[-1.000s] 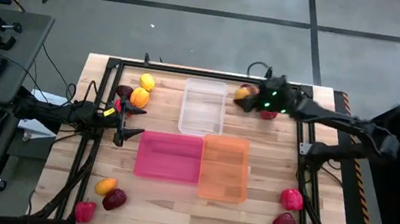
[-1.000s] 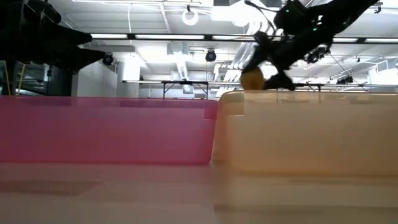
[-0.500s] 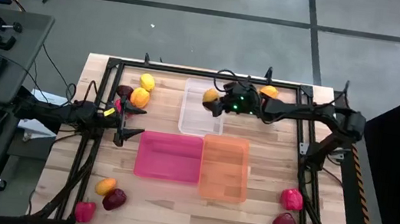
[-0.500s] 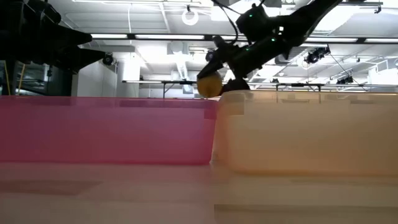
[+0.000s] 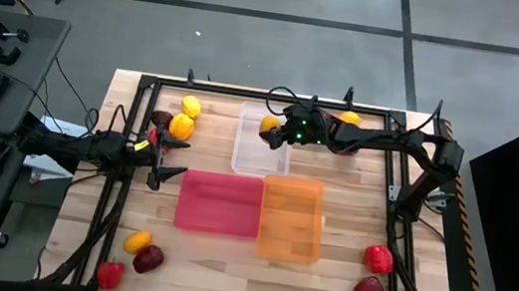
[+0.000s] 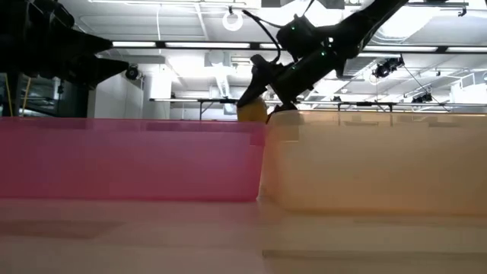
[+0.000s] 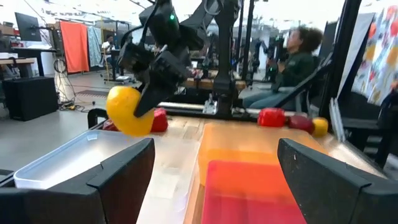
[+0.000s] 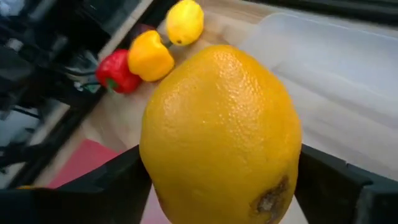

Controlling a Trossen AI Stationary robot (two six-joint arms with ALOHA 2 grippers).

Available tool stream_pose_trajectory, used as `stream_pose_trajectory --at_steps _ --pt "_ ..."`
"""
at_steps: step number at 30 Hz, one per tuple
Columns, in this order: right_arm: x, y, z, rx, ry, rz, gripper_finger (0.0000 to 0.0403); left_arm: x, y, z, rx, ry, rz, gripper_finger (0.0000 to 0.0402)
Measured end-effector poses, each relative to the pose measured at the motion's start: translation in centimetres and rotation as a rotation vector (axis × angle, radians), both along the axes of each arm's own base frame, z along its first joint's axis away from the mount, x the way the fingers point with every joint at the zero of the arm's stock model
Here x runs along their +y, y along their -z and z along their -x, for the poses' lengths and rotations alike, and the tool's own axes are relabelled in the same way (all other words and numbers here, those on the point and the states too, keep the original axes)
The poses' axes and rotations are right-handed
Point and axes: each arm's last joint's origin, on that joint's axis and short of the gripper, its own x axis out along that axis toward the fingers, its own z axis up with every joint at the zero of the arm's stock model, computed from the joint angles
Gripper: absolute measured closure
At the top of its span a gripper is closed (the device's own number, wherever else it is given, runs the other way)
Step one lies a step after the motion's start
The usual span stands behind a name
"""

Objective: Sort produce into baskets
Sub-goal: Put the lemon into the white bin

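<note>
Since the earlier frame, my right gripper (image 5: 274,127) had carried the lemon (image 5: 269,123) over the clear bin (image 5: 260,156), fingers clamped on it. I judged: lower inside the walls, then release. Left gripper (image 5: 172,159), spread and empty, waited left of the bin.

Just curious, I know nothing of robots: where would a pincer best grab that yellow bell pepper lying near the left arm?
Probably from straight above, closing across the yellow bell pepper's rounded body. Its stem is too thin, and the neighbouring yellow citrus oval crowds a sideways approach.
</note>
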Motion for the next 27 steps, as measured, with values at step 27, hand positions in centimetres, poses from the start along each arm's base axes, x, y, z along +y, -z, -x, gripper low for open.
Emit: stream_pose_trajectory --at_steps 27 --pt "-3.4 -10.6 -0.1 0.194 -0.019 0.157 0.0024 3.7 -12.3 -3.9 0.391 -0.395 0.56 0.0074"
